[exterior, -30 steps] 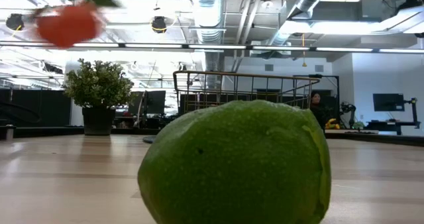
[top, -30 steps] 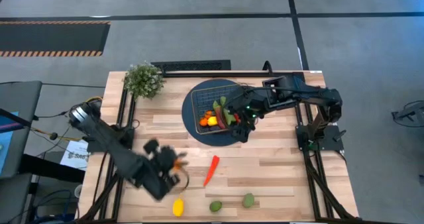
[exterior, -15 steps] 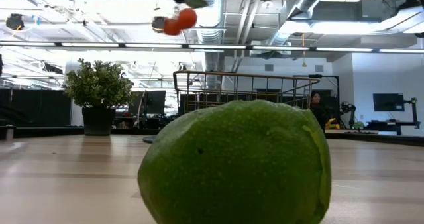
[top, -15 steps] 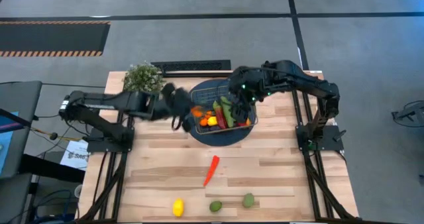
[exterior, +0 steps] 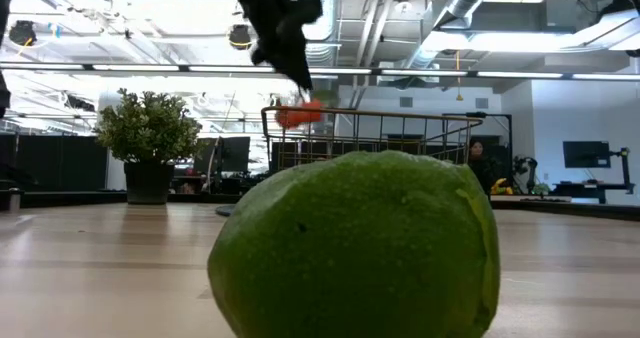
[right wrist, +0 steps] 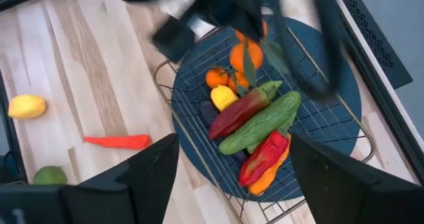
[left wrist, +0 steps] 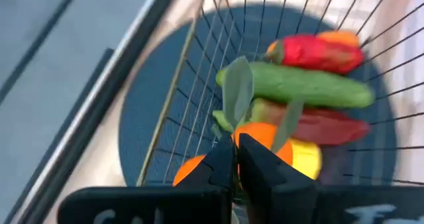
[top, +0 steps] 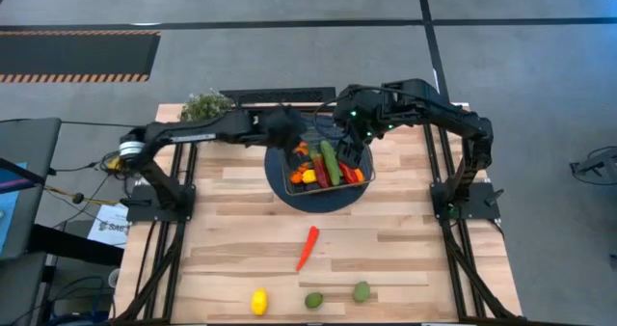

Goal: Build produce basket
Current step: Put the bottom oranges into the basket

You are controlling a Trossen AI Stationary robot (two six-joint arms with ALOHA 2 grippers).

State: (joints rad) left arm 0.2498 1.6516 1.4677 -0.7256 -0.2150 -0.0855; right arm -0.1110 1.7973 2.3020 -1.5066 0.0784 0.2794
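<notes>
We see the left gripper point(left wrist: 235, 159) pinching the leafy stem of an orange tangerine point(left wrist: 260, 139) over the square wire-mesh basket point(top: 292, 145), which sits on a dark blue round disc point(right wrist: 344, 98). The right gripper point(right wrist: 232, 164) hovers spread wide above. We see printed letters on a white paper beside the table.

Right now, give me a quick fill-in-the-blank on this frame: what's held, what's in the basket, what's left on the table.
1. The left claw is shut on a leafy ____ over the basket.
2. The right claw hangs above the basket with its jaws ____.
3. A long green ____ lies in the basket among the peppers.
4. Lying alone on the wood between the basket and the lemon is a thin ____ pepper.

Missing words: tangerine; open; cucumber; red
</notes>
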